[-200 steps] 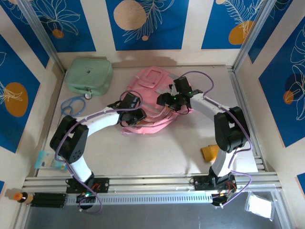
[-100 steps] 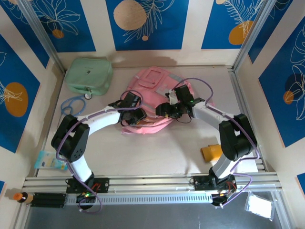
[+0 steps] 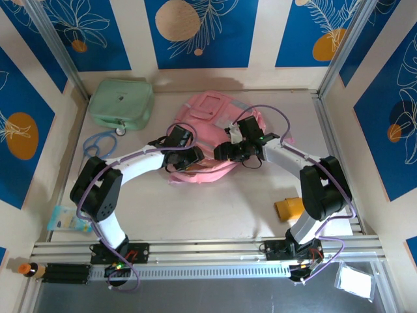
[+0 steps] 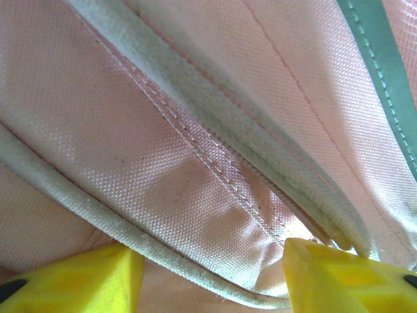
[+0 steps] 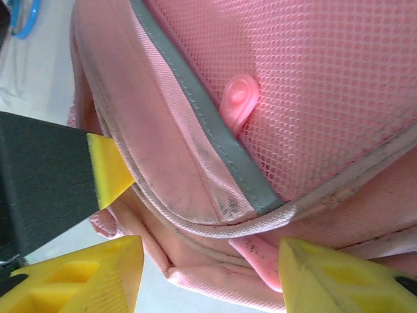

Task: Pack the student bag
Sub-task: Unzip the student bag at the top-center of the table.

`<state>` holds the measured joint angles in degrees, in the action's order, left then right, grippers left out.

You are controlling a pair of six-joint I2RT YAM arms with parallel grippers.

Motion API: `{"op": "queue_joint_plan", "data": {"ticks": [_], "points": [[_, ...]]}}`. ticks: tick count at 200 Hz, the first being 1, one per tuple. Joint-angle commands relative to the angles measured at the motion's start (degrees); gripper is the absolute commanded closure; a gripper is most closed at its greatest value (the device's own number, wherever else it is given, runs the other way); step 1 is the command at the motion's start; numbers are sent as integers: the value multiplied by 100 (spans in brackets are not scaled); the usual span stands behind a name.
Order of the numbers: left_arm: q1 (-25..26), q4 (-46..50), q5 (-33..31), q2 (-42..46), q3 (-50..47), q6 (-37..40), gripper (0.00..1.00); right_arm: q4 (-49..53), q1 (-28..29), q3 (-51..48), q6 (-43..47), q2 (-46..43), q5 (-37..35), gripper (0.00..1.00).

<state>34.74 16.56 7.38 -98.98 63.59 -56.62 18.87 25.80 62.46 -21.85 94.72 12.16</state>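
Note:
The student bag (image 3: 210, 117), pink with grey strips, lies flat at the middle back of the table. My left gripper (image 3: 189, 156) is at its near left edge. In the left wrist view the left gripper (image 4: 214, 280) stands open, and a pink fold with pale piping (image 4: 195, 257) spans the gap between its yellow fingers. My right gripper (image 3: 231, 151) is at the near right edge. In the right wrist view the right gripper (image 5: 212, 277) is open around the bag's rim, with a pink zip pull (image 5: 260, 257) between its fingers. The left gripper's yellow fingertip (image 5: 107, 173) shows close by.
A mint-green case (image 3: 121, 103) sits at the back left with a pale blue looped cord (image 3: 98, 143) in front of it. A small packet (image 3: 65, 218) lies near the left wall. A yellow object (image 3: 288, 208) rests beside the right arm.
My right gripper has moved toward the bag's near edge and its jaws have narrowed a little. The left gripper's jaws have widened over the fabric.

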Motion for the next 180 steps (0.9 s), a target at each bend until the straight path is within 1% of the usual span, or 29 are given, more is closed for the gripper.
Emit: {"op": "queue_joint_plan", "data": {"ticks": [1,22,41,59,86,107,117,131,152,168,180], "points": [[49,-68,8,138,151,275,37,207,48,127,371,-72,-383,43],[41,-112,-8,202,131,347,31,204,128,110,582,-44,-531,44],[33,-192,17,232,101,372,25,289,293,118,853,2,-830,51],[17,-277,36,253,70,389,23,327,465,78,996,3,-1132,56],[-3,-372,40,268,59,389,20,321,597,0,1008,17,-1375,58],[-17,-366,46,265,96,385,20,310,652,-41,1016,21,-1585,62],[-22,-368,51,256,99,380,20,314,667,-25,1002,27,-1714,70],[-20,-367,62,256,103,387,20,327,687,12,982,37,-1842,83],[-41,-372,61,255,119,389,20,323,761,47,1043,-14,-1814,95],[-48,-418,108,256,123,380,20,269,857,14,1145,-104,-1653,99],[-47,-467,195,239,120,363,18,209,912,-26,1182,-196,-1429,100]]}}
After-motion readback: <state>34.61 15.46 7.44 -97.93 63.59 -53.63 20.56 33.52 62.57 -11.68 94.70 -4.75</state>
